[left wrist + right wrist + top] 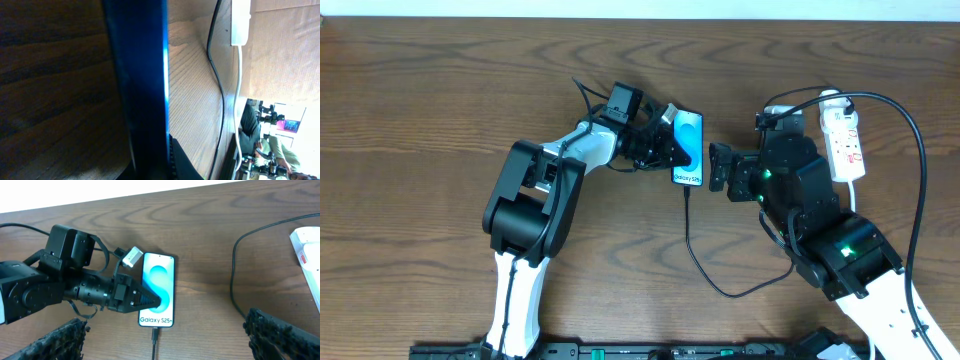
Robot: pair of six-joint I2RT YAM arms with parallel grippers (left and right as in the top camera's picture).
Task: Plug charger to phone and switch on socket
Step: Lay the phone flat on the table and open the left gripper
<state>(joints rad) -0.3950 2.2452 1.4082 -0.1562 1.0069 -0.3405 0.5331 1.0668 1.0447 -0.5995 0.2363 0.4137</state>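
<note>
Held screen-up above mid-table, the phone [689,150] has the charger [688,225] meeting its near end, seemingly plugged in. The left claw [672,150] is clenched on the phone, one tip resting on the screen. The right claw [717,167] hangs spread wide just right of the phone, and the socket [845,140] lies farther right.

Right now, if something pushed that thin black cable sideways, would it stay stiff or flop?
Probably floppy: the charger lies in a loose curve on the table, so it would likely bend, not slide whole. It looks thin, so probably light. Its end meets the phone, so a hard tug might shift that.
</note>
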